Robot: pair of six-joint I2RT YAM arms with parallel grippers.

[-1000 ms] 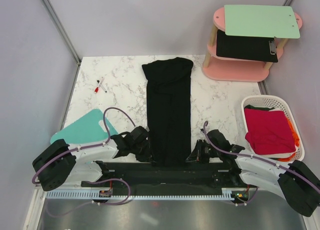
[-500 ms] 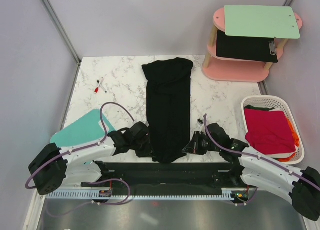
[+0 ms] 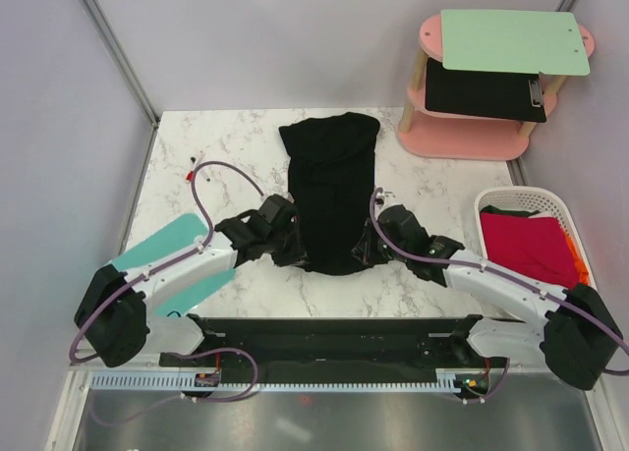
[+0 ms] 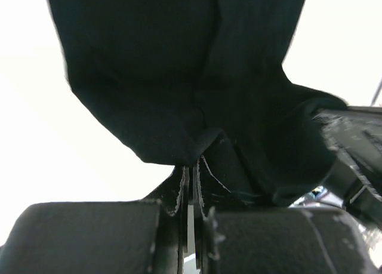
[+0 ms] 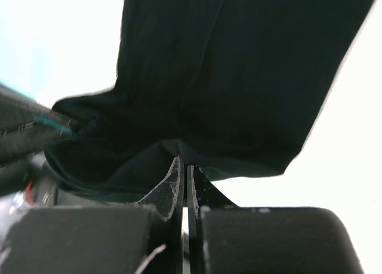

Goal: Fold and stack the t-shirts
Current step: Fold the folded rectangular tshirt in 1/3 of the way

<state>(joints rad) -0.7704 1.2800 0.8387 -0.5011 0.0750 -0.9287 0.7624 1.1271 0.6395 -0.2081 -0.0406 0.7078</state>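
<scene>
- Fingers (image 4: pixel 178 191) of the left gripper (image 3: pixel 292 252) are pinched tight on the near left corner of the black t-shirt (image 3: pixel 331 166).
- Right gripper (image 3: pixel 366 250) clamps the near right corner likewise.
- Shirt lies lengthwise on the marble table (image 3: pixel 236 176).
- Crimson t-shirt (image 3: pixel 531 254) sits in the white basket (image 3: pixel 491 200), orange fabric (image 3: pixel 584 271) peeking out beside it.

Narrow black t-shirt (image 3: pixel 330 191) on table (image 3: pixel 246 146); red t-shirt (image 3: pixel 528 254) in basket (image 3: pixel 516 192).
</scene>
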